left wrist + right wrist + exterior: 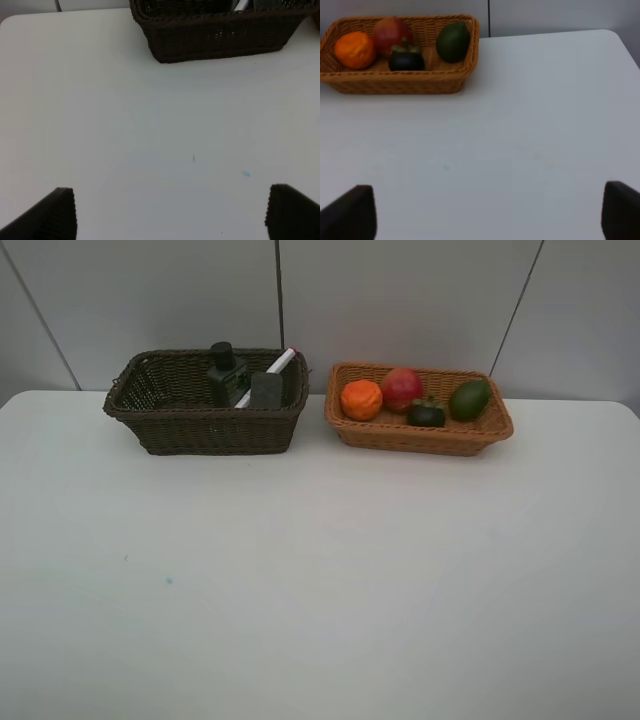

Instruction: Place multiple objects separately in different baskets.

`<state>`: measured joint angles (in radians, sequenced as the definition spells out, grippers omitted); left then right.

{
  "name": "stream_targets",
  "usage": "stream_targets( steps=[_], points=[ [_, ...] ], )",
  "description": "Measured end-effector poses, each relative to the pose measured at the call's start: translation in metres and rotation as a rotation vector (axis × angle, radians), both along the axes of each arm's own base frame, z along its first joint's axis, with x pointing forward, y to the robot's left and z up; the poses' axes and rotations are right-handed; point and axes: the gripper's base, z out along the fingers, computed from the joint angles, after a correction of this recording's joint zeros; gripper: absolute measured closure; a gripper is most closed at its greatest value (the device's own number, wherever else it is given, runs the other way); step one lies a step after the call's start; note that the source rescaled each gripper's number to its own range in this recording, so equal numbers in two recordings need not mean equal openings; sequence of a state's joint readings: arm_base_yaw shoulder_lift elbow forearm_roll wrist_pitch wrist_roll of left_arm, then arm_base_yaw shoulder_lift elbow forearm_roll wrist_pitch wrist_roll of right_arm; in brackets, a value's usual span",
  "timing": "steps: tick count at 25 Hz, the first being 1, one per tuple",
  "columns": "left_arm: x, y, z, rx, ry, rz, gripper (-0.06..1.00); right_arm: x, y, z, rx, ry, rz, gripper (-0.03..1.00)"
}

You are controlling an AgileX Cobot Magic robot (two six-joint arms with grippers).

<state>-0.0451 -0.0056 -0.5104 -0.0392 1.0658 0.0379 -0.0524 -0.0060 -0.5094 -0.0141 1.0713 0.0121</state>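
Observation:
The dark brown basket [205,430] stands at the back left and holds a dark green pump bottle [226,373], a white marker [275,365] and a grey-black eraser block [266,389]. To its right, the orange-tan basket [420,438] holds an orange [361,399], a pomegranate [402,387], a mangosteen [427,413] and an avocado [470,398]. Neither arm shows in the exterior view. My left gripper [170,212] is open over bare table, well short of the dark basket [220,37]. My right gripper [487,212] is open and empty, short of the tan basket [395,82].
The white table [320,590] stretches wide in front of both baskets. A grey panelled wall [400,300] rises just behind them. A small blue speck [168,580] marks the tabletop at the front left.

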Motion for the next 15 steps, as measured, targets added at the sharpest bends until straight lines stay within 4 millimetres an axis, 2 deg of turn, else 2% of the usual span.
stream_targets(
  steps=[15],
  points=[
    [0.0, 0.0, 0.0, 0.0, 0.0, 0.0, 0.05, 0.0, 0.0, 0.0, 0.0, 0.0, 0.0, -0.03]
  ],
)
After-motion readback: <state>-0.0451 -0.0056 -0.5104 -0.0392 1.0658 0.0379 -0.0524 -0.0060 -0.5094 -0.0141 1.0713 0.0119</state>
